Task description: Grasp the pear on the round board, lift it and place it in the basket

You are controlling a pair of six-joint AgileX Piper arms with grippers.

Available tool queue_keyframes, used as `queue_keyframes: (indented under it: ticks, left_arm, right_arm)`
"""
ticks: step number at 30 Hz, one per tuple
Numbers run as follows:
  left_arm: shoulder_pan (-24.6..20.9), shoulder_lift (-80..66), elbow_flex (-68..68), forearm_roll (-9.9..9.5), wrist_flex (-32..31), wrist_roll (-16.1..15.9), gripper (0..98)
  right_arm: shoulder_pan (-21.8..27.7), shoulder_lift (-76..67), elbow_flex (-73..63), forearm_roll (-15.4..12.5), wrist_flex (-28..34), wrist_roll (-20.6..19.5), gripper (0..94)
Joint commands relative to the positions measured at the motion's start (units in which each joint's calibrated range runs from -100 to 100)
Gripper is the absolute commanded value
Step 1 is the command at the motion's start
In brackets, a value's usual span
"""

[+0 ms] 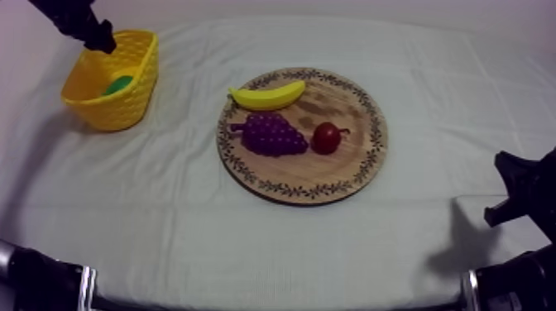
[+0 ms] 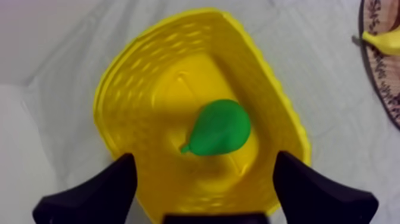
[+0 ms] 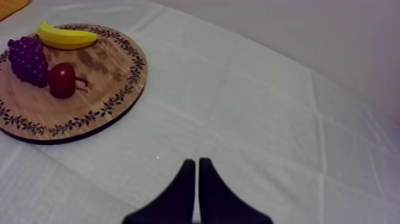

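Left wrist view: pear [image 2: 219, 127] lies inside yellow basket [image 2: 137, 89]; left fingers [image 2: 113, 184] apart above it, empty; right fingers [image 3: 197, 184] together over tabletop [image 3: 268, 119]

Banana [image 1: 267, 96]: yellow, curved, lying flat, at the far side of the group of three toy fruits.
Bunch of grapes [image 1: 270, 135]: dark purple, on its side just in front of the banana, a narrow gap between them; short stem at its left end.
Small red fruit [image 1: 326, 138]: close against the right end of the bunch, contact not clear; thin dark stem pointing away from the grapes.
Grey-white cloth [image 1: 430, 74]: covers the table, crossed by faint fold lines.
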Motion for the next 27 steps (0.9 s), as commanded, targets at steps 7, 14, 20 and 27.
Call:
queue_keyframes:
  ticks: [7,14,20,27]
  left_arm:
    - [2.2,-27.9,14.3,-0.15,-9.2,6.7,40.6]
    - [1.9,-46.6,30.5,-1.17,-19.2,11.2,12.1]
    - [0.2,-61.4,46.4,-1.23,-25.5,12.2,3.1]
    - [-2.1,-78.9,67.2,-1.16,-34.6,14.7,0.3]
  right_arm:
    - [0.0,0.0,0.0,0.0,0.0,0.0,0.3]
    - [0.0,0.0,0.0,0.0,0.0,0.0,0.3]
    - [0.0,0.0,0.0,0.0,0.0,0.0,0.3]
    - [0.0,0.0,0.0,0.0,0.0,0.0,0.3]
